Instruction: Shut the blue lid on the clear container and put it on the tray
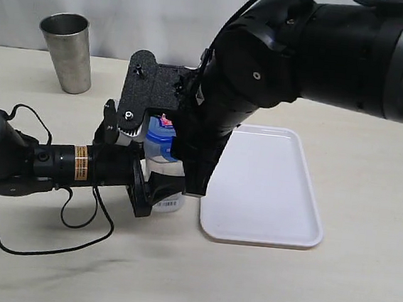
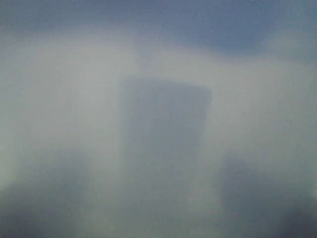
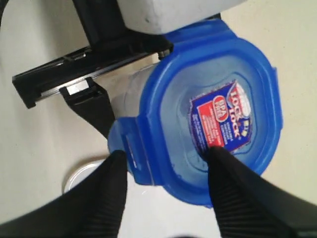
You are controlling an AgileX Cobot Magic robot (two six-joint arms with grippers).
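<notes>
The clear container stands upright on the table just left of the tray. My left gripper comes in from the left and is shut on its lower body; one of its fingers presses the clear wall. The blue lid sits on top of the container, sticker up. My right gripper hangs over it, open. One fingertip stands beside a lid flap; the other rests on the lid by the sticker. The left wrist view is fogged and shows only vague dark shapes.
A steel cup stands at the back left. The bulky right arm reaches in from the upper right and hides much of the container. A black cable loops on the table under the left arm.
</notes>
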